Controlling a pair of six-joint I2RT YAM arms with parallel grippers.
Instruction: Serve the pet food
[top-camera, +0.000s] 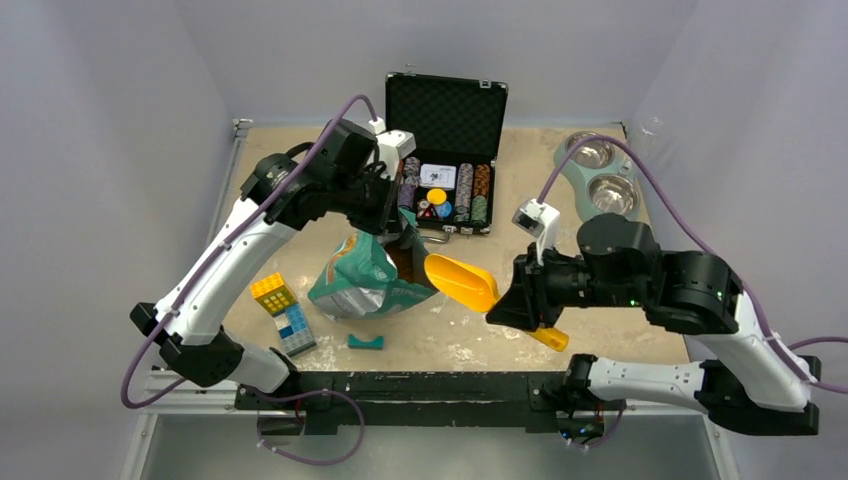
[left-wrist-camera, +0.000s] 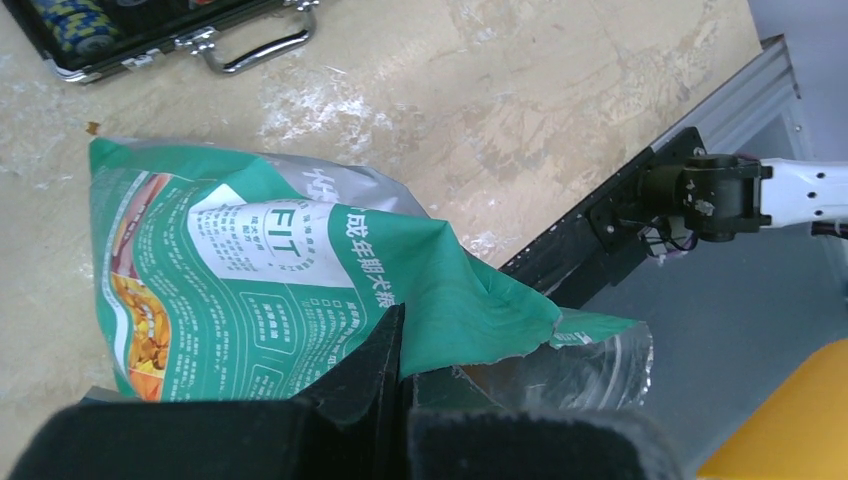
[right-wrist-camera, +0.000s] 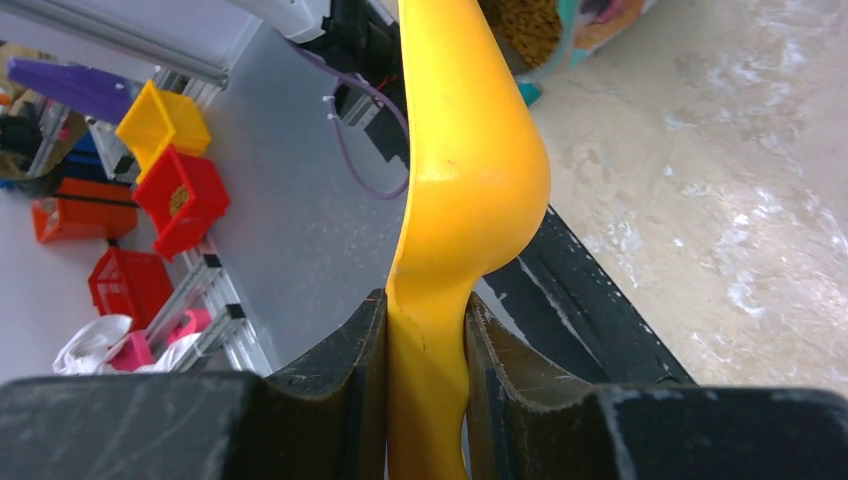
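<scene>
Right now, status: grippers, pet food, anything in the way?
Left gripper shut on bag rim, mouth held open. Right gripper shut on yellow scoop handle. Pet food inside bag, scoop at mouth, nothing between.

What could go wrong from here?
The left end effector pinches only a thin edge of the bag; it may slip and the mouth could collapse. The right end effector grips the scoop by its narrow handle, so a loaded scoop might twist. The bowls sit far from the bag, so kibble may spill on the way.
</scene>
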